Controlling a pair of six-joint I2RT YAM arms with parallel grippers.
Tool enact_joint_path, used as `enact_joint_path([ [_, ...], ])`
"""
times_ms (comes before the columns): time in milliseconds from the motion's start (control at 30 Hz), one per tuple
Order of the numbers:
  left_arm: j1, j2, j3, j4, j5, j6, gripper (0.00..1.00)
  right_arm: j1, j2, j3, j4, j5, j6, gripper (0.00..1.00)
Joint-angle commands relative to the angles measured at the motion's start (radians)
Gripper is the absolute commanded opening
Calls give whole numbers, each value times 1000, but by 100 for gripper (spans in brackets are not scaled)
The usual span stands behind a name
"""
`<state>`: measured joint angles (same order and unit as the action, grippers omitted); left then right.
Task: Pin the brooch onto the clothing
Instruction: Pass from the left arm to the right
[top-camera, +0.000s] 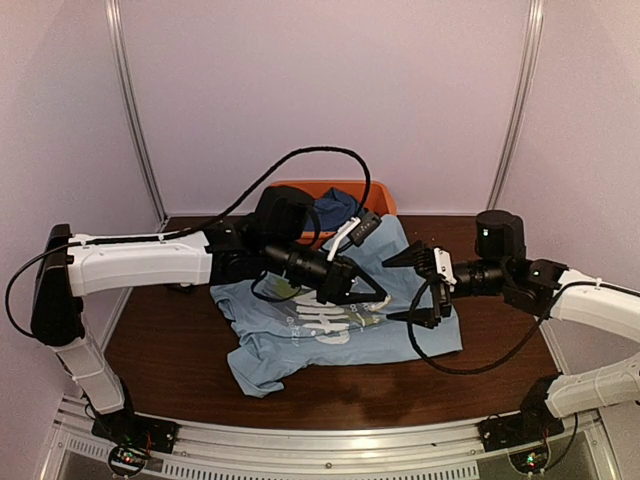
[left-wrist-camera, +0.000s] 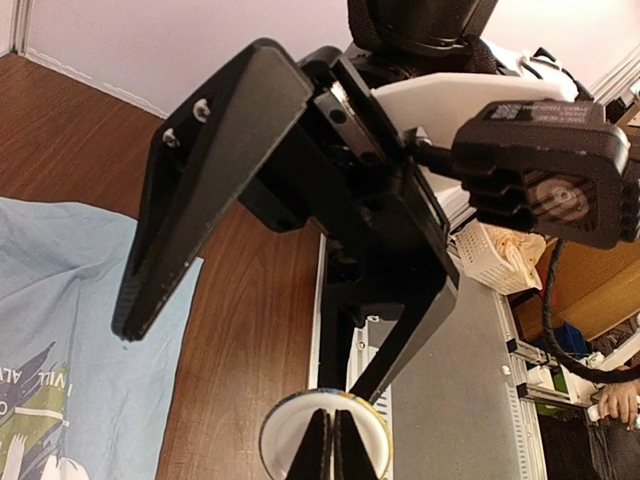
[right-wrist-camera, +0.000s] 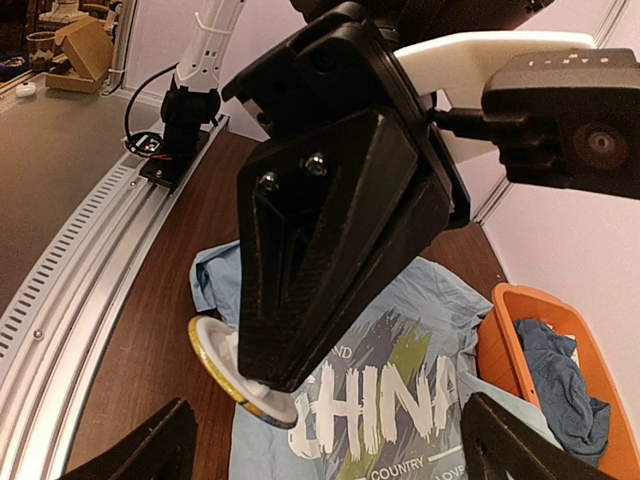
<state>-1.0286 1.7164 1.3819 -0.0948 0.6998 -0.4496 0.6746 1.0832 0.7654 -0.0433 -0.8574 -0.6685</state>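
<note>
Above the T-shirt, brooch (in left gripper)

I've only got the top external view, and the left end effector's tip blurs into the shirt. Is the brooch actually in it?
Observer: Yes. The left wrist view shows the left end effector shut on the brooch, with the disc poking out on either side.
Operator: What does the disc look like?
Observer: In the right wrist view it is white-faced with a gold rim, and tilted.
Operator: Is the right side lined up?
Observer: The right end effector is open. The brooch sits ahead of it, toward the left of that frame, seen against the T-shirt.
</note>
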Motion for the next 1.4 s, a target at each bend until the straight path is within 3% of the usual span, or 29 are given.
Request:
enact_joint_path([
  [0,-2,-15,-5,86,76,24,0,8,-24,-41,123,-77,64,93],
  [200,0,-8,9,106,108,59,0,7,-29,-77,231,-61,158,94],
  [367,2,-5,-16,149,138,86,0,7,-5,-30,191,-41,258,93],
  [567,7,-3,-37,219,202,121,0,7,-2,-3,105,-107,249,99],
  [967,45,54,-71,431,277,-16,0,4,-4,-8,154,-117,270,96],
  [1200,55,64,-65,442,281,-38,0,3,-12,19,100,-119,234,87],
  [1367,61,68,-55,443,288,-46,0,4,32,58,20,-142,209,64],
])
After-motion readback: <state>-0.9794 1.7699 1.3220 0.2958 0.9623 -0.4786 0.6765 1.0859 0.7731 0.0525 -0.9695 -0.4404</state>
